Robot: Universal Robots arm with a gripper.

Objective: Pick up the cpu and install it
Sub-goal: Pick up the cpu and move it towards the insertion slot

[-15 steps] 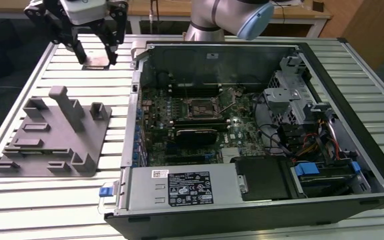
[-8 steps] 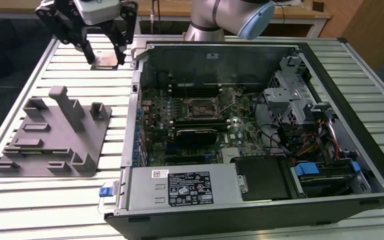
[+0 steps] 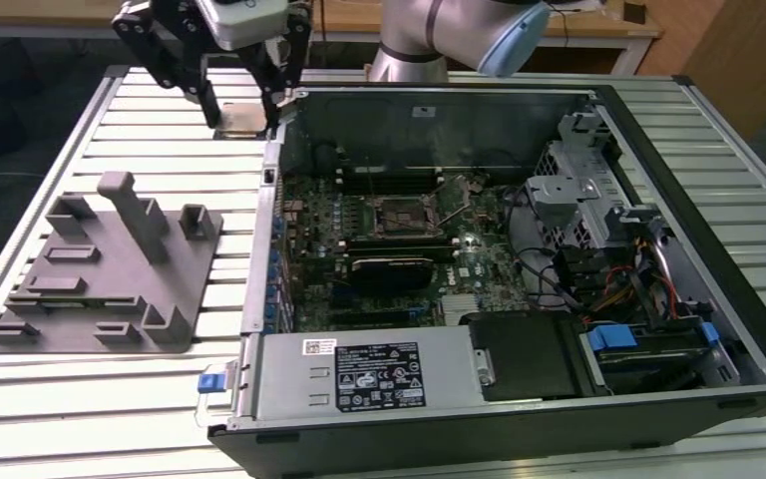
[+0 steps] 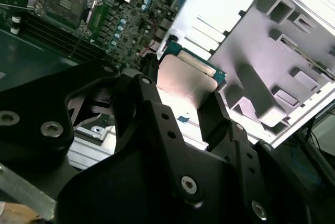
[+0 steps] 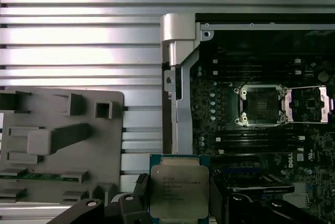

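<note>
My jaws are clamped on the cpu (image 3: pixel 239 116), up at the upper left of the exterior view, over the slatted counter (image 3: pixel 77 419) just outside the wall of the open case (image 3: pixel 271 249). The grey fixture (image 3: pixel 104 269) sits at lower left, apart. The first wrist view adds the cpu's silver top and the socket (image 5: pixel 260 103) with its lid (image 5: pixel 309 104) swung aside

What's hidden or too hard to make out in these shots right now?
Exterior view: fingers of the gripper cover part of the cpu.
Second wrist view: the gripper's body hides the cpu's near edge.
First wrist view: the socket contacts are too small to judge.
</note>
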